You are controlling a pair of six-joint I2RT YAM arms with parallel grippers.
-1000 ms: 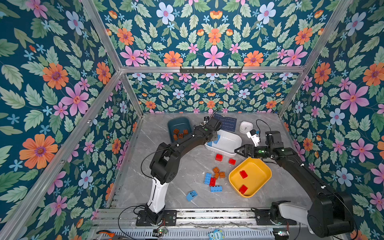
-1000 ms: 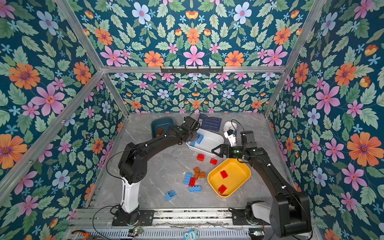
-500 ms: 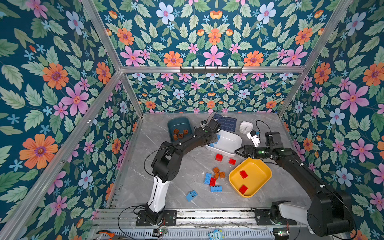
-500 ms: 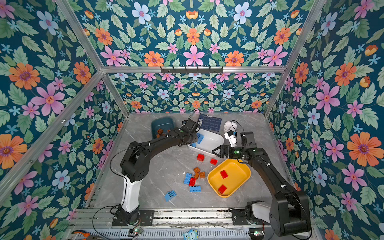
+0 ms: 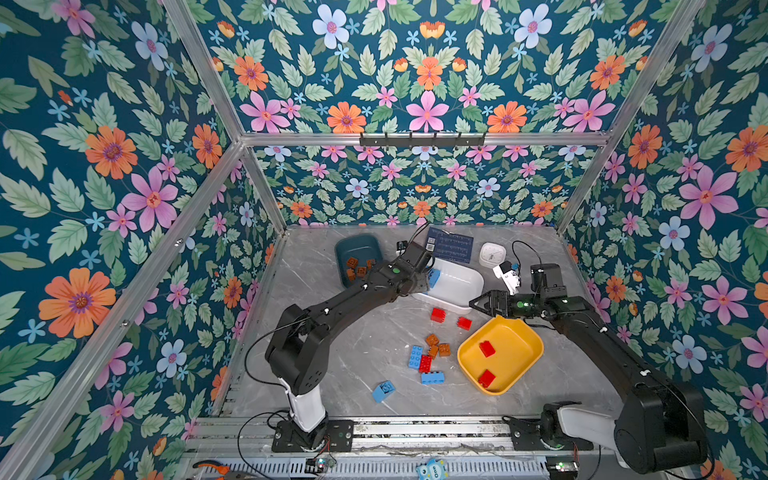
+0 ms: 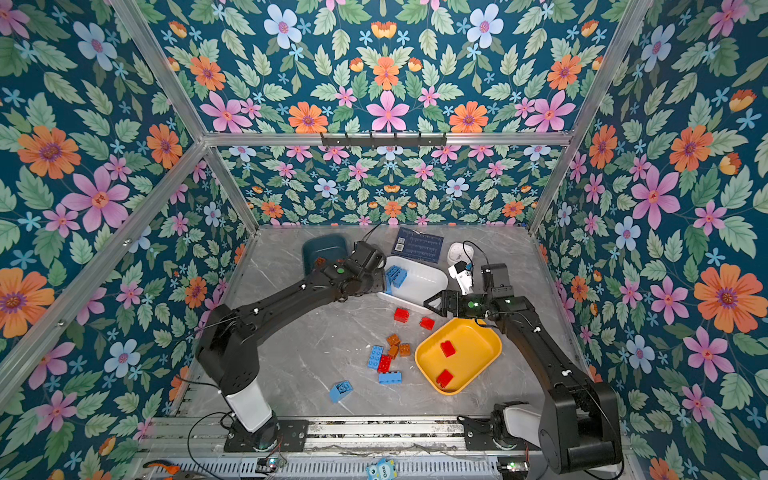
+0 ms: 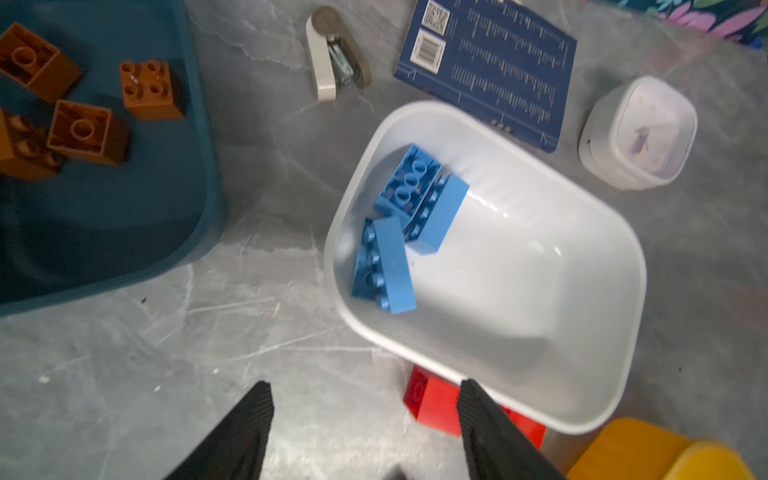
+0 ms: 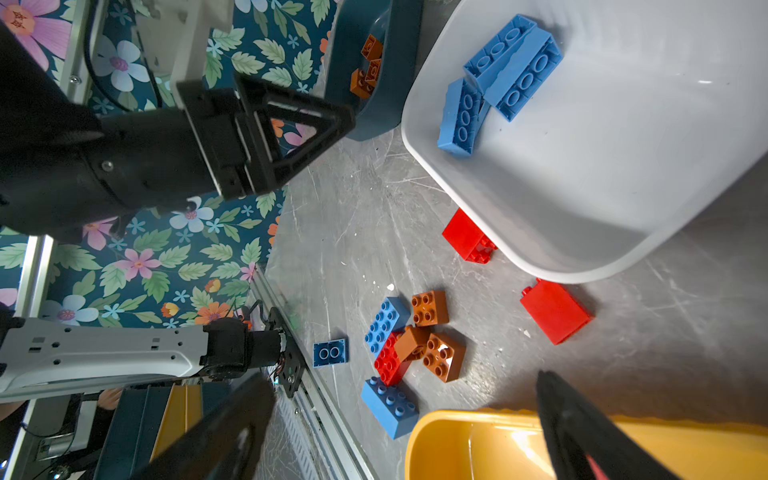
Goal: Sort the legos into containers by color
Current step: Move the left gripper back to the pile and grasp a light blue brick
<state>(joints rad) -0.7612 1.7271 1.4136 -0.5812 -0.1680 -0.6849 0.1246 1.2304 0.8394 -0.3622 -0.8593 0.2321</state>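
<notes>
Change since a second ago: my left gripper (image 7: 365, 386) was closed above the white tub (image 7: 602, 232); now its jaws stand spread with nothing between them, pulled back over the tub's edge.
Blue bricks (image 7: 409, 216): three lie bunched at one end of the white tub, touching one another.
Right gripper (image 8: 403, 378): jaws spread wide, empty; I read it as hovering by the yellow tub (image 5: 519, 332) rim, same place as before.
Yellow tub: two red bricks (image 5: 487, 348) inside, apart.
Teal tub (image 7: 124, 249): four orange-brown bricks (image 7: 151, 89) that I can count.
Table (image 5: 345, 332): two loose red bricks (image 5: 437, 314) just beside the white tub; a mixed pile (image 5: 430, 357) of blue, red and orange-brown near the yellow tub; a lone blue brick (image 5: 384, 390) nearer the arm bases.
</notes>
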